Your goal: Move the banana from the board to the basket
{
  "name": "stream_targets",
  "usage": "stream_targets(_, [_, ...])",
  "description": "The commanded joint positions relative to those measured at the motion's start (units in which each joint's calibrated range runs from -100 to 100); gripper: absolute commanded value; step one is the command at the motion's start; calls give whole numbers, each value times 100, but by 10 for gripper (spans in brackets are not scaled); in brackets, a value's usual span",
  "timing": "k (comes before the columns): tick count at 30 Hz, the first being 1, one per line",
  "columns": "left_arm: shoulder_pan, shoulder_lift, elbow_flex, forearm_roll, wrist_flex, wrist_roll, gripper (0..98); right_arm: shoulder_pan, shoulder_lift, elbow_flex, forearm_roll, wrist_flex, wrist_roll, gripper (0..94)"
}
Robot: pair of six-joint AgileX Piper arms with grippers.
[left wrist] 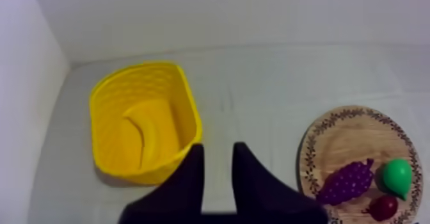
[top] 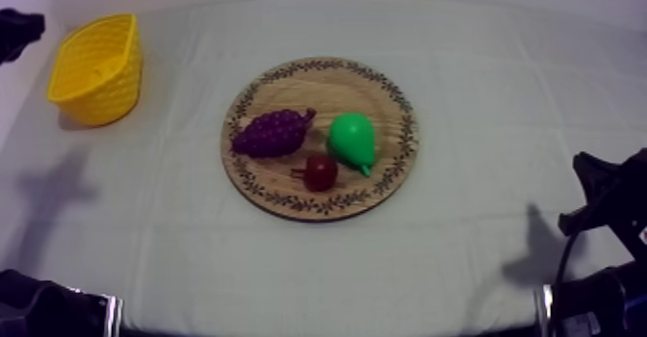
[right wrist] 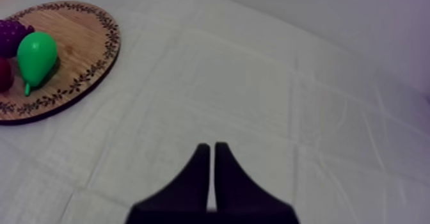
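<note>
The banana (left wrist: 144,134) lies inside the yellow basket (left wrist: 190,119) at the table's (top: 501,119) far left corner, curved along the basket's floor. The left arm (top: 17,31) reaches in at the far left edge beside the basket. The left gripper (left wrist: 217,172) hangs over the cloth just short of the basket's near rim, its black fingers parted with nothing between them. The right arm (top: 607,216) sits low at the table's near right edge. The right gripper (right wrist: 212,169) points out over bare cloth, its fingers pressed together into a narrow wedge and empty. At the table's middle, the round wooden board (top: 385,100) carries a bunch of grapes (top: 272,132), a pear (top: 352,141) and a small red fruit (top: 321,171), set close together.
</note>
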Motion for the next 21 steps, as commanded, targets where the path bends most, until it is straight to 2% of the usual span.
stream_targets(1, [3,-763,878,-5,-213,61,71,-3,-3,-5,1,-1,-1,6])
stream_targets(4, [-2,-1270,1655,-19,-535,111,26,-3,-3,-5,1,-1,-1,6])
stream_targets(9, [-47,-2140,2887,-26,-920,175,6,-3,-3,-5,1,-1,-1,6])
stream_targets(21, [-90,-3785,4548,-16,-957,322,2,-3,-3,-5,1,-1,0,6])
